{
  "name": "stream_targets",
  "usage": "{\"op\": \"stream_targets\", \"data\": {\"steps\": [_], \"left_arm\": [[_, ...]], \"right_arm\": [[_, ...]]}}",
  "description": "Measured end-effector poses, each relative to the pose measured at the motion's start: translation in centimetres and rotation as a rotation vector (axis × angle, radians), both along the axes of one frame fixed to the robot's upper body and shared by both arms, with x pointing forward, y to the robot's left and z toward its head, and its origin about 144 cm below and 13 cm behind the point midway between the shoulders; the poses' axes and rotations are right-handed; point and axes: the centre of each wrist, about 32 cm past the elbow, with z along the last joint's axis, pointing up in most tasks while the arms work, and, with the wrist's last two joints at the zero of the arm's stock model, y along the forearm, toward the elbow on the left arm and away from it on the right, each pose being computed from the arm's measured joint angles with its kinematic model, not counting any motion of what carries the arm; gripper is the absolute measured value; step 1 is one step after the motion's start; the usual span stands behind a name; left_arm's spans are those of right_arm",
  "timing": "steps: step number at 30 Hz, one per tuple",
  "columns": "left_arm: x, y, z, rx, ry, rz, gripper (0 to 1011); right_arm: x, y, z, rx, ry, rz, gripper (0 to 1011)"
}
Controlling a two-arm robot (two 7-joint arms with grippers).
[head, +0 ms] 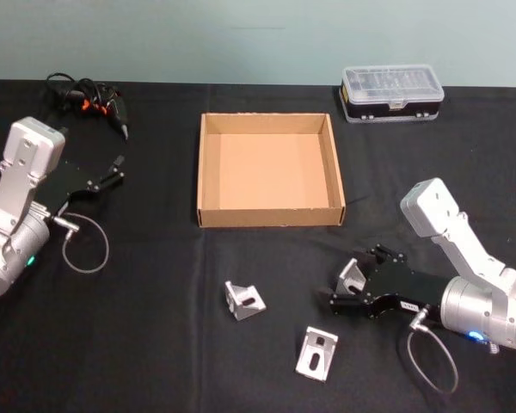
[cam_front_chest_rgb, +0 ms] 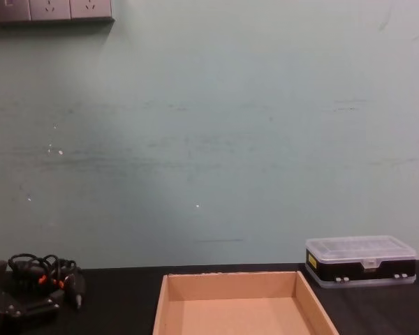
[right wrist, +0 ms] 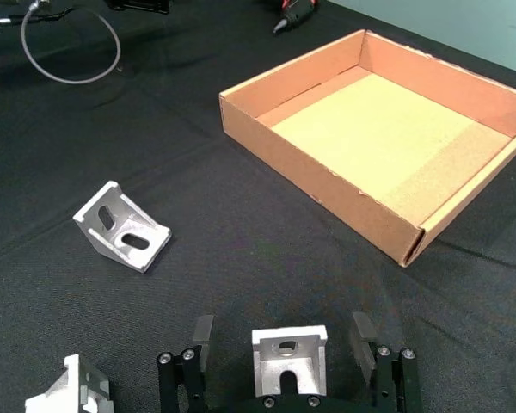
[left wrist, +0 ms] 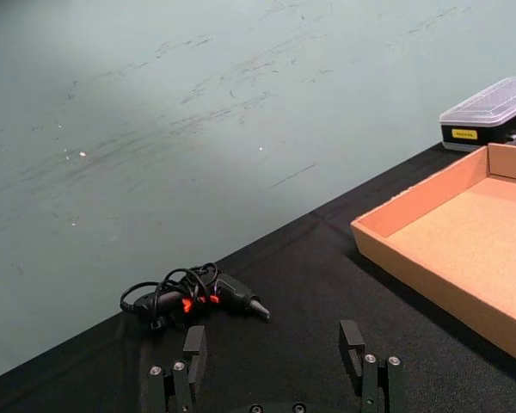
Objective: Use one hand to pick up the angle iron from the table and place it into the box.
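Observation:
On the black table (head: 155, 344) lie three silver angle irons. One angle iron (head: 353, 276) (right wrist: 289, 360) sits between the fingers of my right gripper (head: 337, 289) (right wrist: 282, 337), which is open with a gap on each side of it. A second angle iron (head: 243, 299) (right wrist: 120, 228) lies to the left, and a third (head: 316, 353) (right wrist: 69, 391) lies nearer the front. The tan cardboard box (head: 271, 217) (right wrist: 327, 185) (cam_front_chest_rgb: 230, 286) stands empty behind them. My left gripper (head: 112, 172) (left wrist: 273, 348) hangs open at the left, far from the irons.
A clear-lidded plastic case (head: 391, 93) (cam_front_chest_rgb: 359, 259) (left wrist: 490, 112) stands at the back right. A black tool with coiled cable (head: 90, 99) (left wrist: 198, 297) (cam_front_chest_rgb: 38, 279) lies at the back left. A cable loop (head: 86, 245) hangs by the left arm.

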Motion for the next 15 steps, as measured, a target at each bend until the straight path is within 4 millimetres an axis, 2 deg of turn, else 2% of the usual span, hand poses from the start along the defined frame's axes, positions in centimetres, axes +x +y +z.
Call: {"op": "stream_targets", "data": {"steps": [5, 15], "left_arm": [[0.0, 0.0, 0.0, 0.0, 0.0, 0.0, 1011], [0.0, 0.0, 0.0, 0.0, 0.0, 0.0, 1011]], "right_arm": [[0.05, 0.04, -0.12, -0.004, 0.002, 0.001, 954], [0.02, -0.02, -0.21, -0.009, -0.008, 0.002, 664]]}}
